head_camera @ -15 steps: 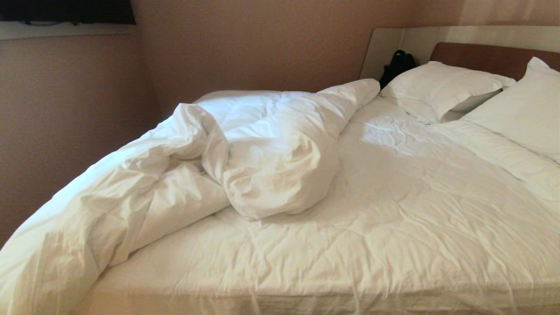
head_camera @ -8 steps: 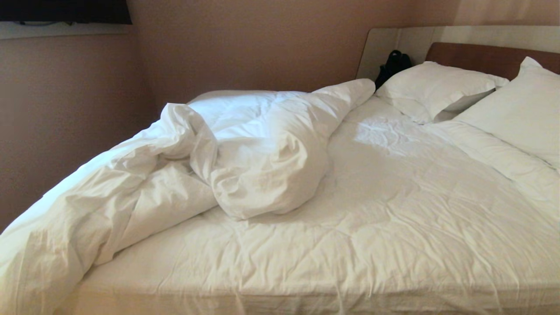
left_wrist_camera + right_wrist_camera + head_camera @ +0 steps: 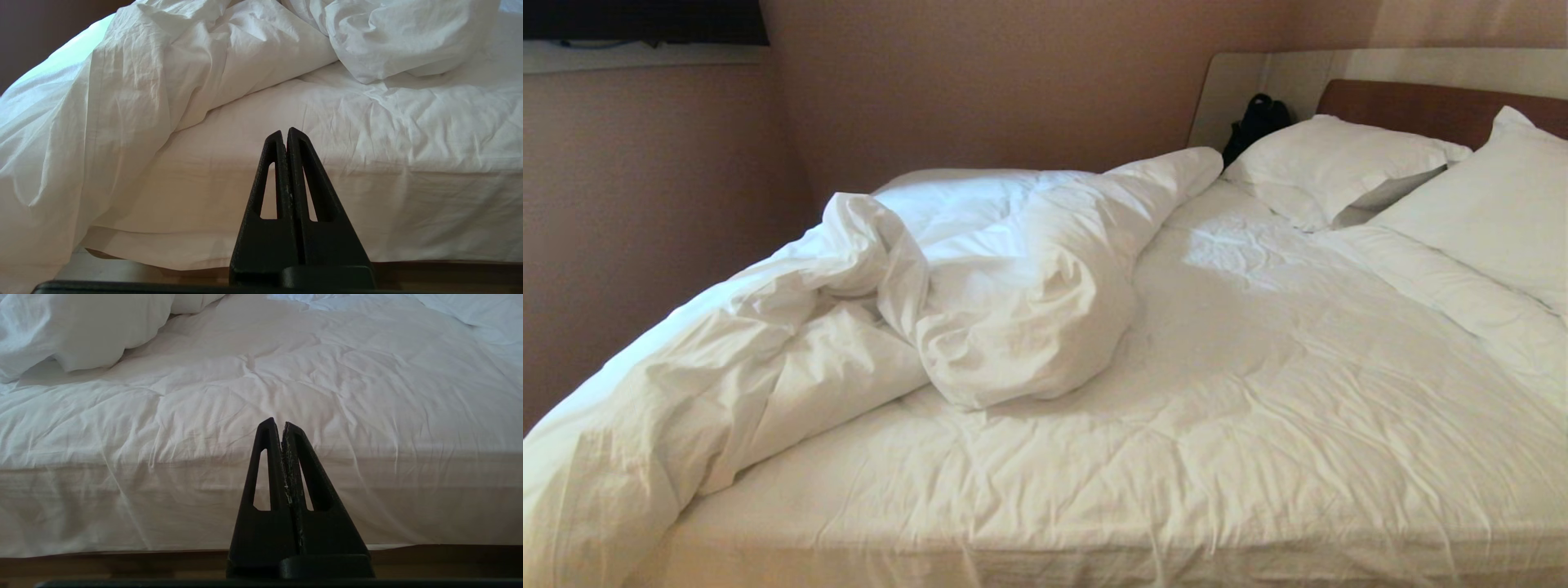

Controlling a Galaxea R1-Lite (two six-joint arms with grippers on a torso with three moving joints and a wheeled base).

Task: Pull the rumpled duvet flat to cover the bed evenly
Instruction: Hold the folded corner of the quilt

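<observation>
A double bed (image 3: pixel 1258 425) with a white sheeted mattress is seen from its side. The rumpled duvet (image 3: pixel 980 302) is bunched in a puffy ridge along the far left half of the bed, one end spilling over the near left corner towards the floor, while the right half of the mattress lies bare. Two white pillows (image 3: pixel 1347 167) rest against the brown headboard (image 3: pixel 1421 106).

Compared with a second ago, the whole scene is shifted slightly leftward, a sign that the camera has turned; between the last half second and now nothing is changed, and the duvet is not disturbed. No pulling is yet begun.

The left gripper (image 3: pixel 286 132) and right gripper (image 3: pixel 277 424) are held in front of the mattress edge, fingers pressed together and empty.
</observation>
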